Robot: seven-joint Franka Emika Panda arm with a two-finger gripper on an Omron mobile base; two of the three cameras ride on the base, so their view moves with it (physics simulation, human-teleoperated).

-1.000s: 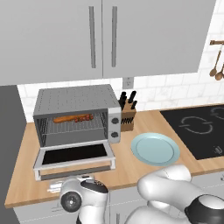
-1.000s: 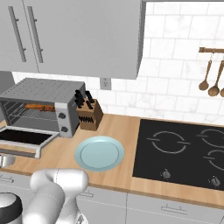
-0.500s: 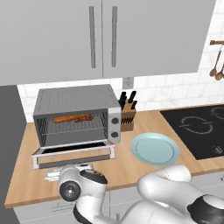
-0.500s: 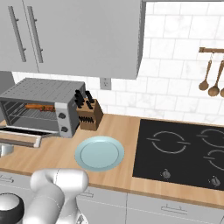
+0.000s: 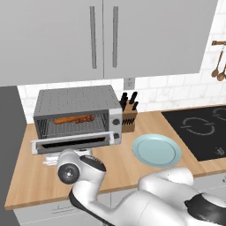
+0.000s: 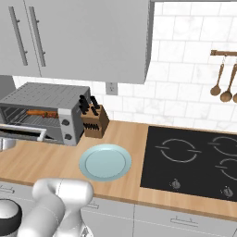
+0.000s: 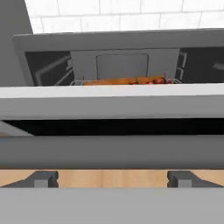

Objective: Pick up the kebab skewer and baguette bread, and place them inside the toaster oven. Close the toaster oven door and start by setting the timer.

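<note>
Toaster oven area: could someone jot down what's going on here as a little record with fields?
toaster oven: silver box at the left of the counter, two round knobs on its right panel
toaster oven door: partly raised, not shut
baguette bread: on the wire rack inside
kebab skewer: on the rack, right of the baguette
end effector: jaws wide open, holding nothing, just below the door's edge
plate: bare, right of the oven
knife block: beside the oven's right wall

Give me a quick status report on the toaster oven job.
Gripper open, under the toaster oven door. Door partly raised, not shut. Baguette bread and kebab skewer on the rack inside. Nothing blocking.
</note>
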